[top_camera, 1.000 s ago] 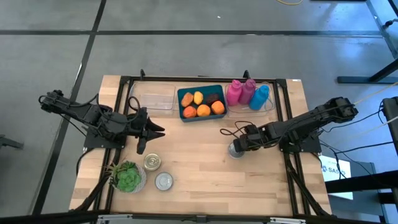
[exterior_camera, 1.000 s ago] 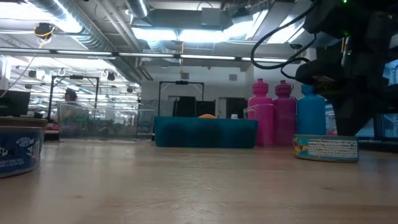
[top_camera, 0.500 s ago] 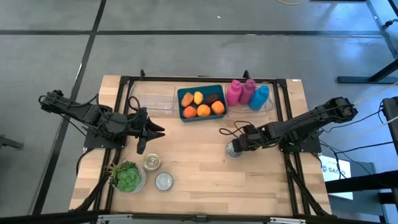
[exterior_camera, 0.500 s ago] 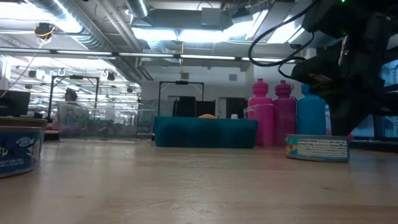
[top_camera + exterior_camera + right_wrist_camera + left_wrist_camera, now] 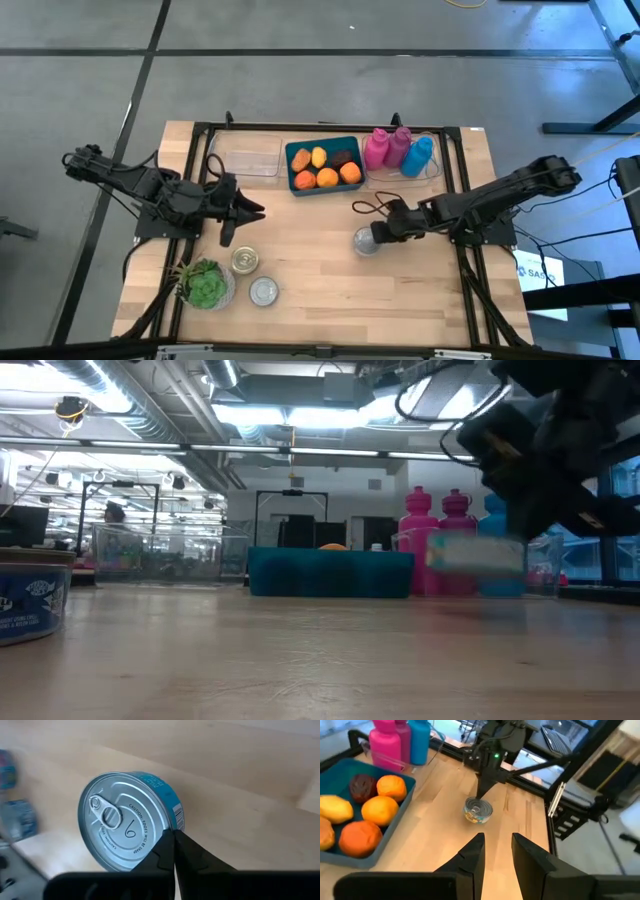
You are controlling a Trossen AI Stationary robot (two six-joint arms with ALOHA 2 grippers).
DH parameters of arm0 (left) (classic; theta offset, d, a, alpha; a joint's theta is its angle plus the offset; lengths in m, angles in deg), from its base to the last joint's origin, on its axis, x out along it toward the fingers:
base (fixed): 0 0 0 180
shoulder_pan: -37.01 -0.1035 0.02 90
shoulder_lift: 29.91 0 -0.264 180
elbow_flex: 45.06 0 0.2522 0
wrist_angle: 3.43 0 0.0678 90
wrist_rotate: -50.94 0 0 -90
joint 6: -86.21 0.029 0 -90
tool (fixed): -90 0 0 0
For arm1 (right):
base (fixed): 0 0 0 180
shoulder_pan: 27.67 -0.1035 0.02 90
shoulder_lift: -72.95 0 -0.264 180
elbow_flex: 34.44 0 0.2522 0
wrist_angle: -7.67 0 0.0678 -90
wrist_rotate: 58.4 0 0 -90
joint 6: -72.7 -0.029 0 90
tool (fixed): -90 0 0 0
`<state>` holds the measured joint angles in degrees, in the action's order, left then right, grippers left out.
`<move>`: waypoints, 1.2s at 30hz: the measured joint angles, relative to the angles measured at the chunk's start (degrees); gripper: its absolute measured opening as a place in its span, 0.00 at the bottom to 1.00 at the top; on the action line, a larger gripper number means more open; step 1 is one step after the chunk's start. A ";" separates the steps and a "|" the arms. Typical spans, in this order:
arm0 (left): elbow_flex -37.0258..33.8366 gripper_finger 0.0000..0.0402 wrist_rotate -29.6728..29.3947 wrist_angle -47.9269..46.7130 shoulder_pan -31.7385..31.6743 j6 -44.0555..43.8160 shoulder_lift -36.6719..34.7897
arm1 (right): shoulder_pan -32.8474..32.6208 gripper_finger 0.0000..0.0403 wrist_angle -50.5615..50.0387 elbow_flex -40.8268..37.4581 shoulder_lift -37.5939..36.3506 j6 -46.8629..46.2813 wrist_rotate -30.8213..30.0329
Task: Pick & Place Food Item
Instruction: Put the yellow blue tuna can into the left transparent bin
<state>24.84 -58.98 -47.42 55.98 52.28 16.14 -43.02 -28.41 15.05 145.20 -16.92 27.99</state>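
High view: right pincer [image 5: 376, 234], clenched on the rim of the tin can [image 5: 365, 241], is best kept level and carried slowly, below the blue tray [image 5: 323, 187].

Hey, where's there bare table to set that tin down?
Free: bare wood between the teal tray and the two tins by the plant, and near the front edge below the right pincer, shut on the lifted tin. Crowded: the back row with the bottles.
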 joint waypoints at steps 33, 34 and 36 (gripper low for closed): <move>0.00 0.67 -12.91 32.31 7.51 87.82 24.33 | -0.09 0.00 36.49 0.24 -5.56 -5.69 7.73; 0.00 0.67 -12.88 33.37 7.20 88.17 25.05 | -0.09 0.00 36.49 0.24 -5.56 -5.83 7.86; 0.00 0.67 -11.68 34.19 6.40 88.62 26.17 | -0.09 0.00 36.45 0.24 -5.56 -5.97 8.70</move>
<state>24.84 -70.66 -13.23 62.38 140.89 42.31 -43.11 8.04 15.29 139.64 -22.89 36.69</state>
